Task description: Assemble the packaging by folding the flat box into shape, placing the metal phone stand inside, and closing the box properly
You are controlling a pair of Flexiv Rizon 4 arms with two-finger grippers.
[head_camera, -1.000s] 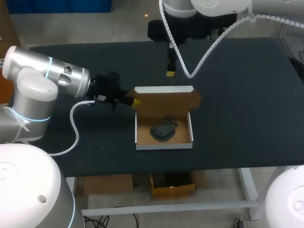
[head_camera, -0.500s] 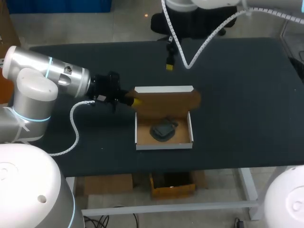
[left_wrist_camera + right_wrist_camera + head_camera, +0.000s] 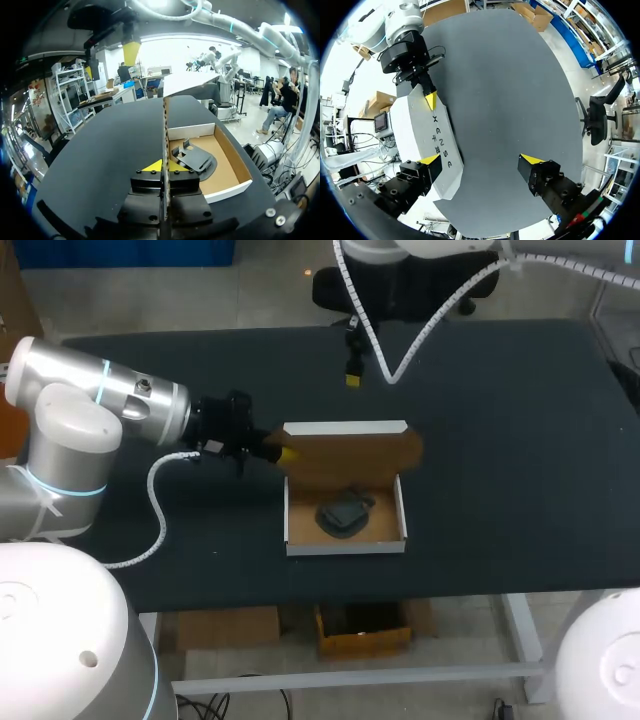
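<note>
The cardboard box (image 3: 345,547) sits mid-table as an open tray with white walls. Its brown lid (image 3: 350,455) stands raised along the far side. The dark metal phone stand (image 3: 343,512) lies inside the tray. My left gripper (image 3: 283,453) is shut on the lid's left edge. In the left wrist view the lid (image 3: 164,130) runs edge-on between the yellow fingertips (image 3: 156,166), with the stand (image 3: 192,159) in the tray beside it. My right gripper (image 3: 353,375) hangs open above the table beyond the box. In the right wrist view it (image 3: 481,160) is over bare table beside the lid's white face (image 3: 415,135), holding nothing.
The dark table (image 3: 500,440) spreads wide on every side of the box. The right arm's white cable (image 3: 420,360) hangs over the table's far part.
My right gripper has drifted slightly farther from the box, toward the table's far side. The left gripper and the lid have kept still.
</note>
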